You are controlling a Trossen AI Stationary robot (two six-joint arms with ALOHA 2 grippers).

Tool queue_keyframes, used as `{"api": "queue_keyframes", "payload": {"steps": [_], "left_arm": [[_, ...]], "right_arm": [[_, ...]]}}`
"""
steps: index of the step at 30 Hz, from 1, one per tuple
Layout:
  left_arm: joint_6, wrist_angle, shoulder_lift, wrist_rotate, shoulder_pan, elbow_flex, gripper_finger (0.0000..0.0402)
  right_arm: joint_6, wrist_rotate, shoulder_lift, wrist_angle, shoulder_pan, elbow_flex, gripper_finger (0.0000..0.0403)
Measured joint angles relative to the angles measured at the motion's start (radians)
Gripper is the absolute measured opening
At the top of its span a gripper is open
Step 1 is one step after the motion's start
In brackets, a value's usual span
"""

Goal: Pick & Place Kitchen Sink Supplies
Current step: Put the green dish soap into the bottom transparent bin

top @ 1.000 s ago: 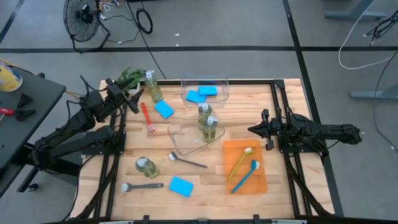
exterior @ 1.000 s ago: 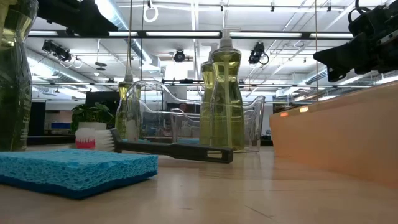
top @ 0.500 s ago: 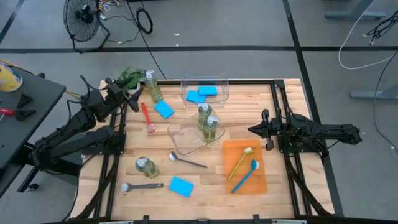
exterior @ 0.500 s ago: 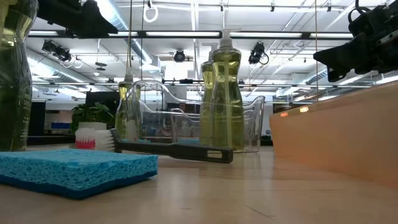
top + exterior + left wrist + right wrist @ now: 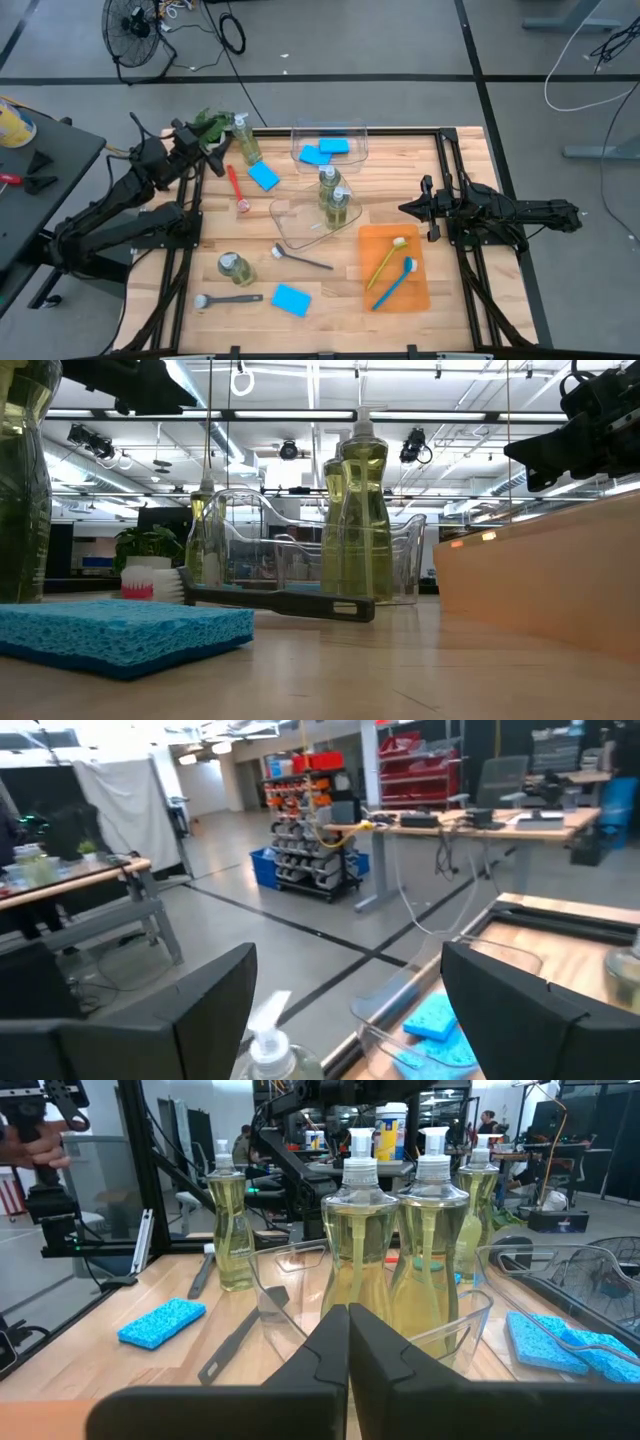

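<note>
Sorting half done: two bottles (image 5: pixel 334 197) binned, two sponges (image 5: pixel 264 177) (plus brushes) loose on desk (image 5: pixel 330 300); left gripper (image 5: pixel 207 150) jaws apart, right gripper (image 5: pixel 408 209) together.

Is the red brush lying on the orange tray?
No, the red brush lies on the bare wood, far from the orange tray.

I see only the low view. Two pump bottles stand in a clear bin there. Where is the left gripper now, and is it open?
Observer: The left gripper is open, at the table's far left corner, close to another pump bottle beside the plant.
Operator: What lies on the orange tray?
Observer: The orange tray holds a yellow-green brush and a blue brush.
Operator: And the right gripper?
Observer: The right gripper is shut and empty, pointing toward the bin.
</note>
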Motion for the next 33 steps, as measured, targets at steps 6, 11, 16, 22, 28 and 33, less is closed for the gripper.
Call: {"api": "queue_keyframes", "payload": {"steps": [6,11,16,22,28,33], "left_arm": [[-0.031,-0.020,0.003,0.024,0.000,0.001,0.0319],[-0.045,-0.053,0.029,0.038,0.000,0.001,0.0319],[-0.031,-0.069,0.085,-0.035,0.000,0.001,0.0319],[-0.061,-0.068,0.136,-0.045,0.043,0.001,0.0319],[-0.092,-0.065,0.183,-0.005,0.116,0.001,0.0319],[-0.130,-0.050,0.251,0.096,0.183,0.001,0.0333]], "right_arm": [[0.000,0.000,0.000,0.000,0.000,0.000,0.0007],[0.000,0.000,0.000,0.000,0.000,0.000,0.0007],[0.000,0.000,0.000,0.000,0.000,0.000,0.0007],[0.000,0.000,0.000,0.000,0.000,0.000,0.0007],[0.000,0.000,0.000,0.000,0.000,0.000,0.0007],[0.000,0.000,0.000,0.000,0.000,0.000,0.0007]]}}
